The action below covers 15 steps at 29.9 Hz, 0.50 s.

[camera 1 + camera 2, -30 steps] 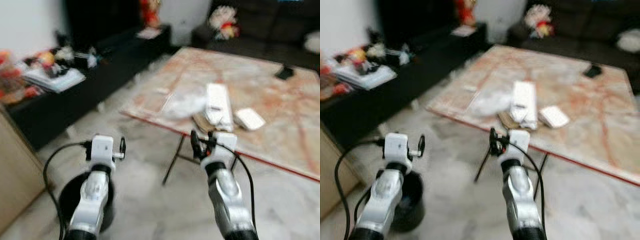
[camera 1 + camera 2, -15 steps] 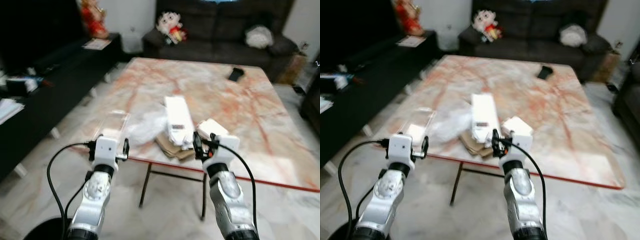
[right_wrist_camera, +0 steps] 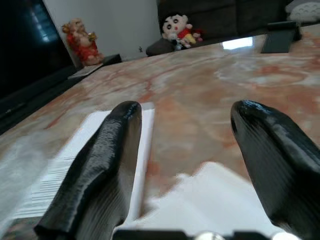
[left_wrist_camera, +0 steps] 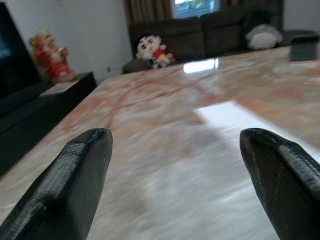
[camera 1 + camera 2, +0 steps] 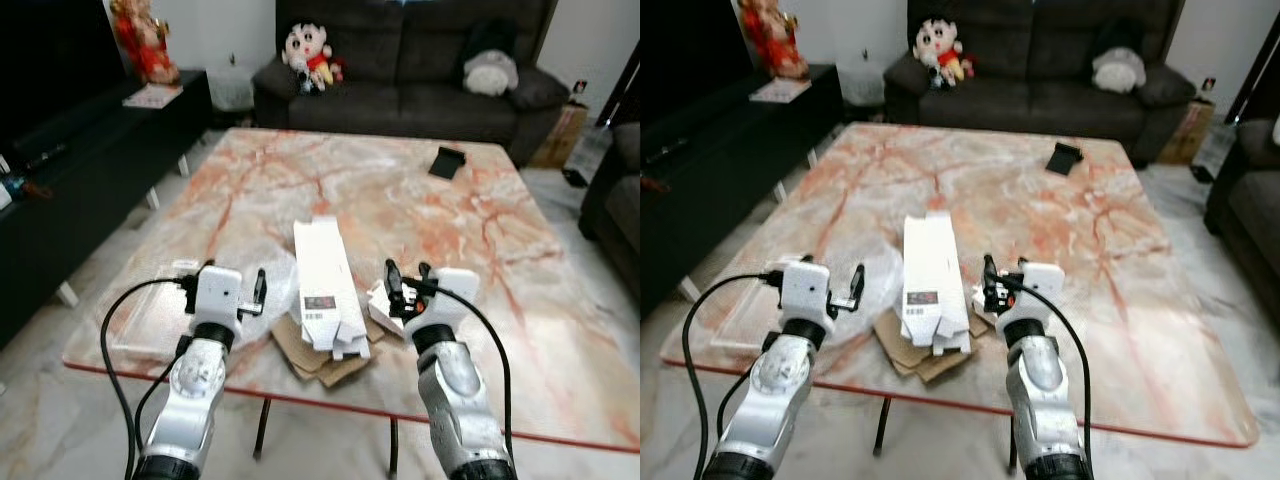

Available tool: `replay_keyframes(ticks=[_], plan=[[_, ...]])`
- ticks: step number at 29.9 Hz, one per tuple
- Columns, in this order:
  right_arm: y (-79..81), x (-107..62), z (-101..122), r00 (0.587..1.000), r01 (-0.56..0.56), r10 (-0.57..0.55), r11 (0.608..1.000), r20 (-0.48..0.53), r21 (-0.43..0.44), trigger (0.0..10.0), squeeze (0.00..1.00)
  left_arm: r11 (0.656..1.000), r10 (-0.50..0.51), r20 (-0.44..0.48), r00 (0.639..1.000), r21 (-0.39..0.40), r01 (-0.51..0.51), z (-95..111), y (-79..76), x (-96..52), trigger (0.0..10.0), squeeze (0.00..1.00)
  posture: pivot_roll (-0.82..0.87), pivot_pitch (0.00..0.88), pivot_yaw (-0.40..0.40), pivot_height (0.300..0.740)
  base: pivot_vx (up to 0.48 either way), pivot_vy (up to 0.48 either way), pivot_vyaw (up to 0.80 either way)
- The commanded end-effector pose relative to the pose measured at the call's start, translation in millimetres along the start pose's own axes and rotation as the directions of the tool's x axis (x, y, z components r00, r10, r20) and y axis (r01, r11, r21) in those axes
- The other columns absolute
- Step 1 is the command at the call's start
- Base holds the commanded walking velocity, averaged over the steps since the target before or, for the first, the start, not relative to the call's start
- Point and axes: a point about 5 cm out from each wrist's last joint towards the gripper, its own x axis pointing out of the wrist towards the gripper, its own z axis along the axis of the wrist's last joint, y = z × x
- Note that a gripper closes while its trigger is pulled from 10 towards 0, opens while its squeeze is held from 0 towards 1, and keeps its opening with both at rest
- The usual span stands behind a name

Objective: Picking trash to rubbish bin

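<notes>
While both arms are held out over the near edge of the table (image 5: 560,330), neither carries anything. The left gripper (image 4: 172,175) has its fingers spread wide over the clear plastic wrap, and the right gripper (image 3: 192,150) is likewise apart, with nothing between the fingers.

The trash lies in a heap on the table close to the near edge, between the two arms: a long white box (image 5: 929,275), flattened brown cardboard (image 5: 908,352) under it, a smaller white box (image 5: 378,303) just beside the right gripper, and clear plastic wrap (image 5: 150,320) near the left one. From the right wrist view, the long box and the small one lie low down, by the left finger and between the two. No bin can be made out in these views, so I judge the heap is left to be picked up and carried off — how much may have gone before, one moment cannot say.

Against a second ago, the whole picture has swung: then the camera saw floor, the table's corner, a dark shelf on the left and a round black bin-like thing by the left arm — all blurred. Half a second ago the table stood slightly more askew; now the robot faces it head on, with the sofa (image 5: 420,70) behind. That is the camera turning, not the trash moving. The arms keep much the same pose.
</notes>
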Motion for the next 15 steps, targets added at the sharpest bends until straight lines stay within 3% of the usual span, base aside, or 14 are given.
replay_keyframes(ticks=[1, 15], plan=[[-6.7, -2.1, 3.1, 1.0, 0.022, -0.022, 1.0, 0.016, 0.004, 10.0, 0.0, 1.0, -0.024, 0.024, 0.999, -0.017, 0.024, 5.2, -6.1, -0.3, 10.0, 0.0, 0.15, 0.006, -0.022, 0.74, 0.0, 0.0, 0.0], [-10.1, -8.3, -0.2, 1.0, 0.004, -0.004, 1.0, -0.004, -0.016, 10.0, 0.0, 0.999, -0.042, 0.019, 0.999, -0.022, 0.042, 5.8, -9.3, -2.1, 10.0, 0.0, 0.15, 0.018, -0.03, 0.74, 0.0, 0.0, 0.0]])
